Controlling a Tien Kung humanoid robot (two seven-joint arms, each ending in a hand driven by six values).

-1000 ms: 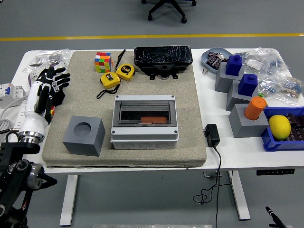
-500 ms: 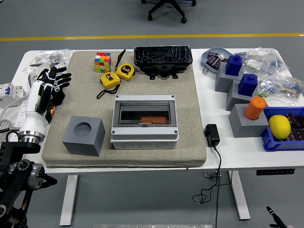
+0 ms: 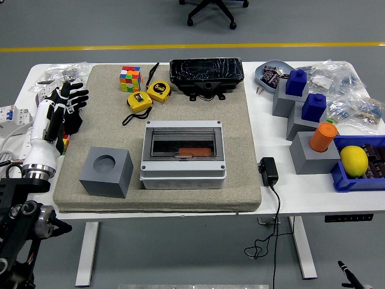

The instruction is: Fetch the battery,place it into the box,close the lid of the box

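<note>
The scene is evenly and brightly lit from overhead. Short soft shadows are cast beside the grey cube with a round hole (image 3: 107,171). Glare is seen on the glossy black plastic-wrapped tray (image 3: 206,71). Focus is sharp throughout.

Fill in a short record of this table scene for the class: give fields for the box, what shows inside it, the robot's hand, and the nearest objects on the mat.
box: grey box mid-mat, clear lid down
inside: orange-red item seen through the lid
left hand: left hand at the mat's left edge, fingers spread, holding nothing
right hand: just in view at the bottom-right corner
left of box: grey cube with a round hole on top
behind box: two yellow tape measures, colour cube, black case
</note>
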